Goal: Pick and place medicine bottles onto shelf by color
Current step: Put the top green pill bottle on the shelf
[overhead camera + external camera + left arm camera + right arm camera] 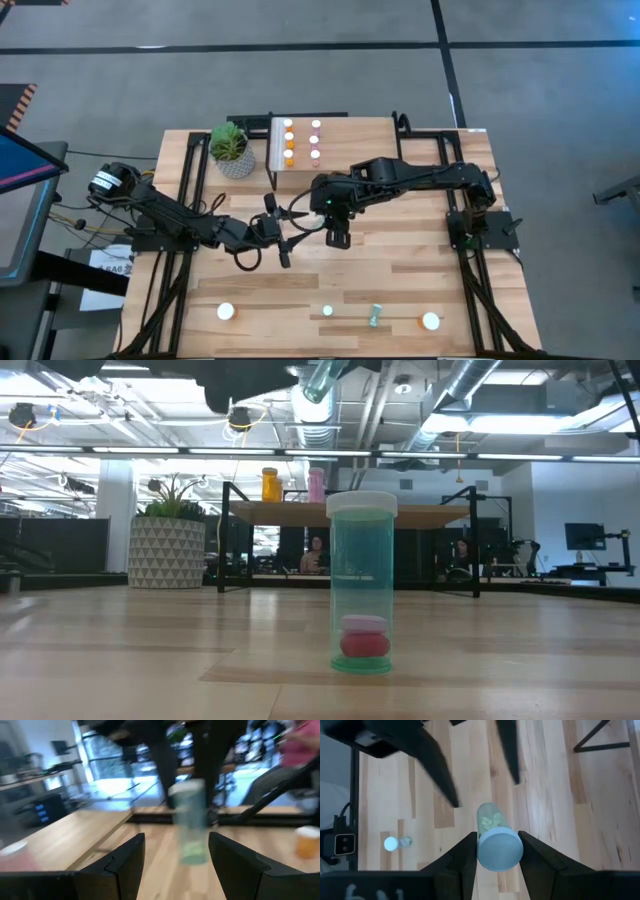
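My right gripper [496, 836] hangs over the middle of the table [420, 270], shut on a teal medicine bottle [191, 822] with a pale cap. My left gripper [175, 845] reaches in level from the table's left side, open. Its two fingers stand on either side of that bottle's lower end and are apart from it. The shelf [345, 135] at the far edge carries a row of orange bottles [289, 143] and a row of pink ones [315, 140]. Another teal bottle [362, 585] stands upright on the table near the front edge. My right gripper pinches the teal bottle at its cap end [499, 851] between the two fingers [462, 860]. The fingers slant down from above, and the bottle's body [490, 819] runs on past the fingertips along them. The bottle is lifted clear of the table, its cap end uppermost.
A potted plant [231, 150] stands left of the shelf. Near the front edge stand capped bottles [226, 312] [431, 321], and a teal one [375, 316] lies on its side. Black frame legs [470, 240] run along both table sides.
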Robot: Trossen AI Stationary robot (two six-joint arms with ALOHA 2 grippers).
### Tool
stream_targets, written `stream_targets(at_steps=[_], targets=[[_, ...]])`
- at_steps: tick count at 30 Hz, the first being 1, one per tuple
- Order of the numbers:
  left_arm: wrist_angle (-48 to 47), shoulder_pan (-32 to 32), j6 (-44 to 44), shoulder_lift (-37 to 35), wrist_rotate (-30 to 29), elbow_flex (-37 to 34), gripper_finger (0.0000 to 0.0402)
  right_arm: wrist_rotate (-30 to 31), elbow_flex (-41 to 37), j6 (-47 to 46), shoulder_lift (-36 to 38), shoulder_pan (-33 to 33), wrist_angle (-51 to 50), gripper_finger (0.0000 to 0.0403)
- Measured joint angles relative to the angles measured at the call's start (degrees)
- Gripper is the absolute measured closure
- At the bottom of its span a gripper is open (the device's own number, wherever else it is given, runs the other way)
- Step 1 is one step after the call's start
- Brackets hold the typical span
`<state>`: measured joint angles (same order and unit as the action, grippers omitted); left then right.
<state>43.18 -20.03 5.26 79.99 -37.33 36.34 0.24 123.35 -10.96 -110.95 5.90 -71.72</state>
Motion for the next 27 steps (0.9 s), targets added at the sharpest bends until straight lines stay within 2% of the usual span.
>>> stream_targets(at_steps=[5, 27], targets=[[-1.7, 0.0, -0.4, 0.0, -4.5, 0.0, 0.0194, 0.0, 0.0, -0.2, 0.0, 0.7, 0.1, 0.0246], [-2.8, 1.2, -3.0, 0.0, -1.0, 0.0, 0.0194, 0.0, 0.0, 0.4, 0.0, -0.1, 5.0, 0.0246]])
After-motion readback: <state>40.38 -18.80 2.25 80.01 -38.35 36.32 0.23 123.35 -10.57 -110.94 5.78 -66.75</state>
